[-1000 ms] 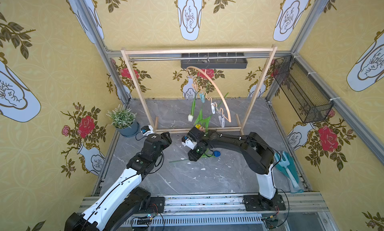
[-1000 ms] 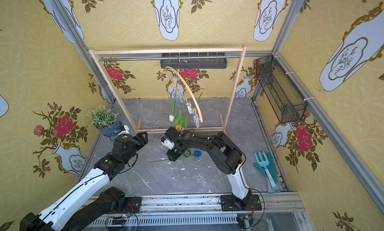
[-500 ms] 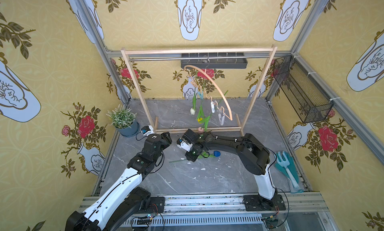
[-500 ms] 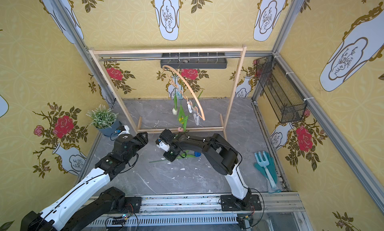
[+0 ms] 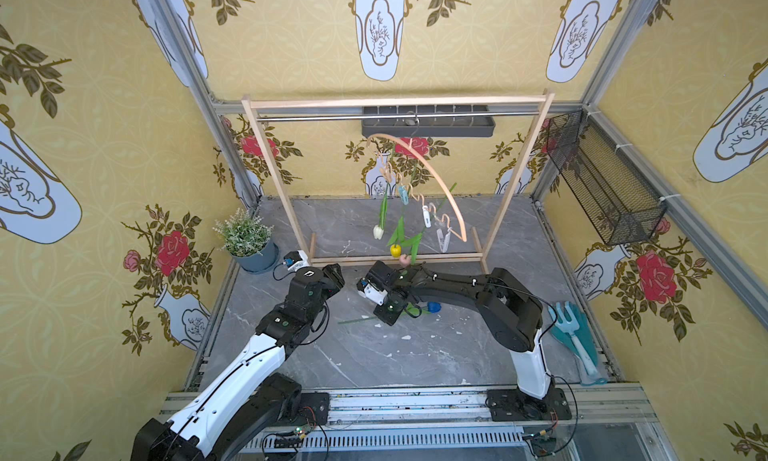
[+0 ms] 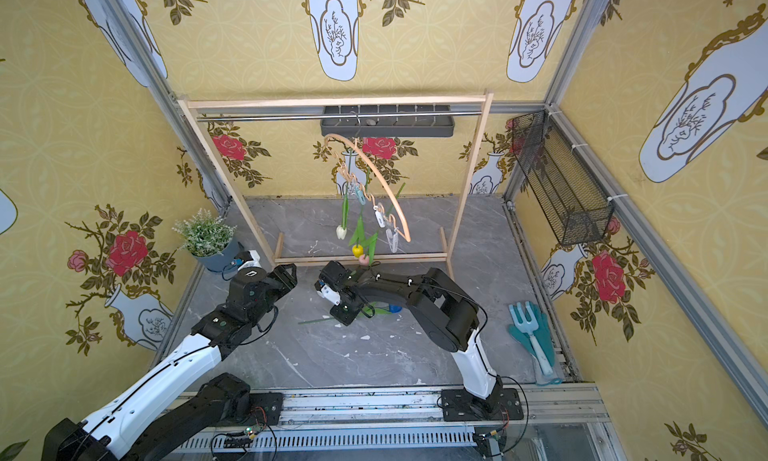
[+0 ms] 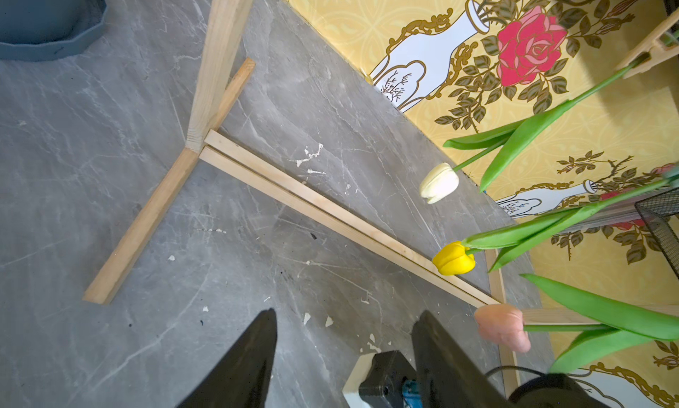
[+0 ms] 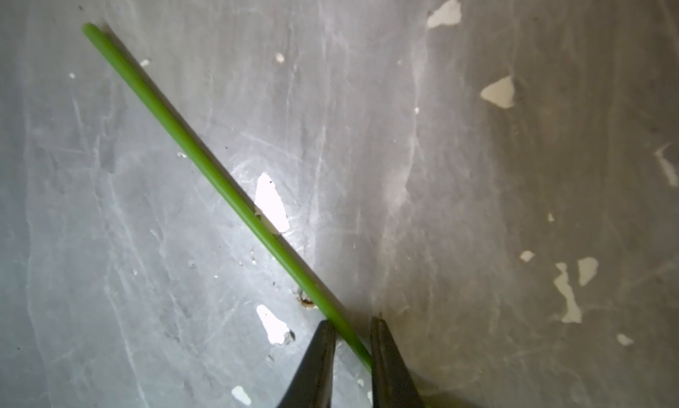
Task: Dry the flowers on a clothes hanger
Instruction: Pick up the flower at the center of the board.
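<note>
Stem (image 8: 227, 193): thin, probably light and bendy; you take it near the middle.
Right pincer (image 8: 352, 332): straddles it closely; I cannot tell if clenched.
Left pincer (image 7: 345, 336): released, empty.

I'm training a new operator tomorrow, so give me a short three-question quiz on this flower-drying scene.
1. True or false: the blue-headed artificial tulip already hangs on the arched light-wood clothes hanger.
2. What passes between the jaws of the right gripper? A a wooden spoon; B the blue tulip's thin green stem; C nothing.
3. Fill in: ___ tulips hang head-down from the hanger.
Key: 1 false, it lies on the grey marble-look floor. 2 B. 3 three: white tulip, yellow tulip, pink tulip.
</note>
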### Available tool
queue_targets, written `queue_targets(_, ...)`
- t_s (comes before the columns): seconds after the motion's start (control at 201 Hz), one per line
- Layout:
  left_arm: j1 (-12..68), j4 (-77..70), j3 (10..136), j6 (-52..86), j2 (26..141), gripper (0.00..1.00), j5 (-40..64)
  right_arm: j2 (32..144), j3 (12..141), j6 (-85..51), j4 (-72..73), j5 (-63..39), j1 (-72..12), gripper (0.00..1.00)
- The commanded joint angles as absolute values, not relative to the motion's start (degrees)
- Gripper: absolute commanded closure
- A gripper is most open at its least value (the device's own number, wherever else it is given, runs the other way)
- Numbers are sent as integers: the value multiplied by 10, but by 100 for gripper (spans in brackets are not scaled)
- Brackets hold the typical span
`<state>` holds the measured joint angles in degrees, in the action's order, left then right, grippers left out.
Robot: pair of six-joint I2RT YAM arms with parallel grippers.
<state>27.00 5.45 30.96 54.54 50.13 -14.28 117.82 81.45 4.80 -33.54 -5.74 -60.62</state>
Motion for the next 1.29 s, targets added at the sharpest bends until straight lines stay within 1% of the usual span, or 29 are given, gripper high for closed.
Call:
queue_targets(0.0, 270, 37, 303, 545, 503, 37, -137, 1188, 809, 45, -387, -42, -610, 87)
queue_targets(0.224, 270, 37, 303, 545, 503, 38, -136, 1173, 798, 47, -352, -43, -612, 100)
queue_targets(0.378, 269, 42, 306, 542, 496, 39, -140, 1142, 778, 59, -313, -54, -611, 100)
queue_targets(0.518, 270, 49, 310, 530, 487, 42, -139, 1081, 748, 58, -262, -83, -612, 100)
queue_targets(0.612, 269, 49, 320, 516, 486, 45, -125, 1034, 717, 33, -205, -88, -608, 100)
queue_targets(0.772, 270, 24, 347, 470, 498, 50, -53, 967, 656, -53, -89, -59, -596, 100)
queue_targets(0.861, 269, 10, 365, 435, 507, 55, -2, 938, 620, -95, -24, -53, -596, 100)
queue_targets(1.006, 269, -4, 387, 402, 519, 55, 69, 897, 565, -164, 61, -39, -590, 100)
queue_targets(1.07, 270, -8, 391, 398, 532, 56, 96, 880, 541, -187, 95, -34, -590, 100)
queue_targets(1.195, 270, -20, 393, 399, 573, 61, 155, 855, 505, -232, 145, -22, -591, 100)
queue_targets(1.289, 271, -39, 391, 410, 605, 62, 193, 851, 494, -244, 169, -30, -591, 100)
